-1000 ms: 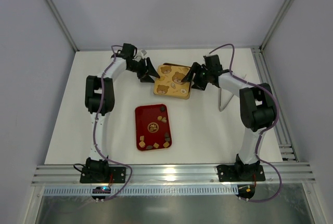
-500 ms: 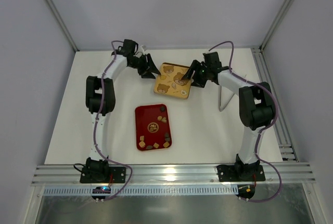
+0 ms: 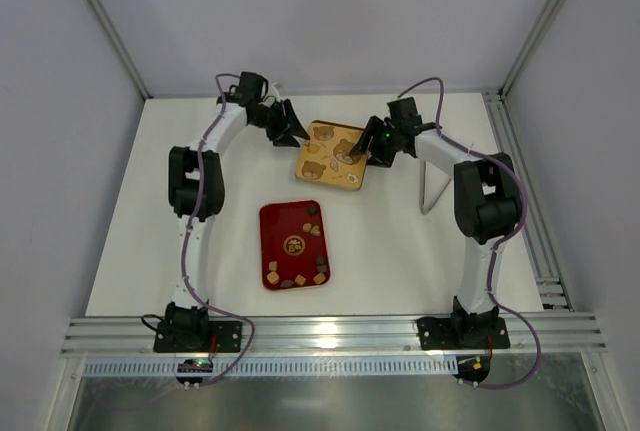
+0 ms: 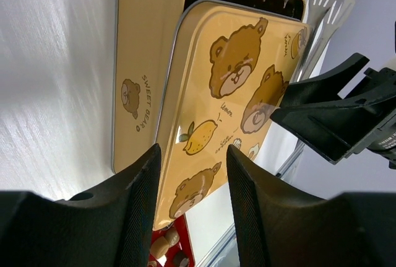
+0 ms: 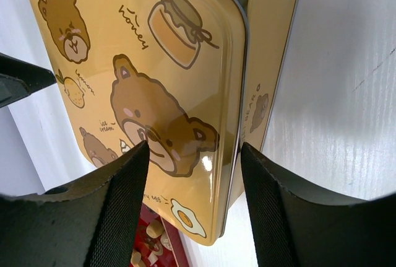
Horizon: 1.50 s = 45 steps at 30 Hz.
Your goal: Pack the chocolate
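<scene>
While the lid [image 4: 229, 93] sits askew on the tin [image 4: 139, 81], both grippers flank it with jaws spread — left gripper [image 3: 287, 123], right gripper [image 3: 375, 141] — likely to square it; chocolates [image 3: 298, 276] lie on the red tray [image 3: 280, 221], well apart

You've got a white table [image 3: 390, 241] carrying everything. At 12 o'clock sits the yellow bear-print tin [image 3: 331, 155], base flat on the table, lid [image 4: 229, 93] lying askew on top. At centre, toward 6 o'clock, you see a red tray [image 3: 294, 245] holding small chocolate pieces. At 3 o'clock, a metal spatula [image 3: 431, 191] rests by the right edge.
</scene>
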{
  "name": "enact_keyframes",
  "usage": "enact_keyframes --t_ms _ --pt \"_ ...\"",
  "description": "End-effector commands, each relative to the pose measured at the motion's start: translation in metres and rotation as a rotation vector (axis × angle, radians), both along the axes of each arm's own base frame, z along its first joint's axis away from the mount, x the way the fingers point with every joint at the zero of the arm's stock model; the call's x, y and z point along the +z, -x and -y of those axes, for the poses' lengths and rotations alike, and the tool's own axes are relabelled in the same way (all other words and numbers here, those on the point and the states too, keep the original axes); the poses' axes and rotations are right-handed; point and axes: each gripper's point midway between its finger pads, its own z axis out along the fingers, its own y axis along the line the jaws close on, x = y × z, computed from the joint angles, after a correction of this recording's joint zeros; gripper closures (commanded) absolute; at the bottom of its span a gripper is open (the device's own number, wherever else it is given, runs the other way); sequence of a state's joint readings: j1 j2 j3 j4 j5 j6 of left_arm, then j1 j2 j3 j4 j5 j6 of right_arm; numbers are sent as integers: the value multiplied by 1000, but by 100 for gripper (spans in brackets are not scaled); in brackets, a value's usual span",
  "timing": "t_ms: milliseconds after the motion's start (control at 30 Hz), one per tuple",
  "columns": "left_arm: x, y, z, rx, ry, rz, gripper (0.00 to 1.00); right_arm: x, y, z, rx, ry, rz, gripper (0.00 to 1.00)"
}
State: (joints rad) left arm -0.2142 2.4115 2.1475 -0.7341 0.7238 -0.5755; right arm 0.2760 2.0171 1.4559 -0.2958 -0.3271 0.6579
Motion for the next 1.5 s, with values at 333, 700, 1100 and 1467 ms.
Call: enact_keyframes --t_ms 333,700,1100,1467 --pt "33 -27 -17 81 -55 123 37 17 -17 4 -9 25 47 37" --pt "66 16 -56 244 -155 161 39 75 -41 33 -52 51 191 31" --pt "45 94 -22 157 -144 105 52 82 -131 37 36 33 350 30" --pt "13 115 10 133 -169 46 58 79 -167 13 91 -84 418 27"
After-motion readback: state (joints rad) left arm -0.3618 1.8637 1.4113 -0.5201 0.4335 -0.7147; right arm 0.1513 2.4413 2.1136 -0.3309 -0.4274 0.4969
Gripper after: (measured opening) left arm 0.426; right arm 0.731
